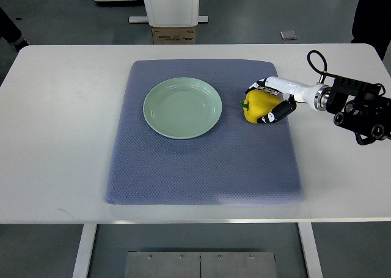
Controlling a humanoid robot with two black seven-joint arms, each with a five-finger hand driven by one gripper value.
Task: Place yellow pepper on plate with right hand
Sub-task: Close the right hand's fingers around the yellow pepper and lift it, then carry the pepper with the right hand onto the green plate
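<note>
Yellow pepper [258, 106] — glossy, green-stemmed — gripped by right hand [272, 101].

Right hand [273, 101] around yellow pepper [258, 106] beside green plate [182, 107] on blue mat [201, 162].

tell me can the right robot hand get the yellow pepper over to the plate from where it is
Probably yes: the right robot hand already grips the yellow pepper, and only bare blue mat lies between it and the empty plate.

No text can be read anywhere (print on the cardboard box [174, 35] is blurred).
</note>
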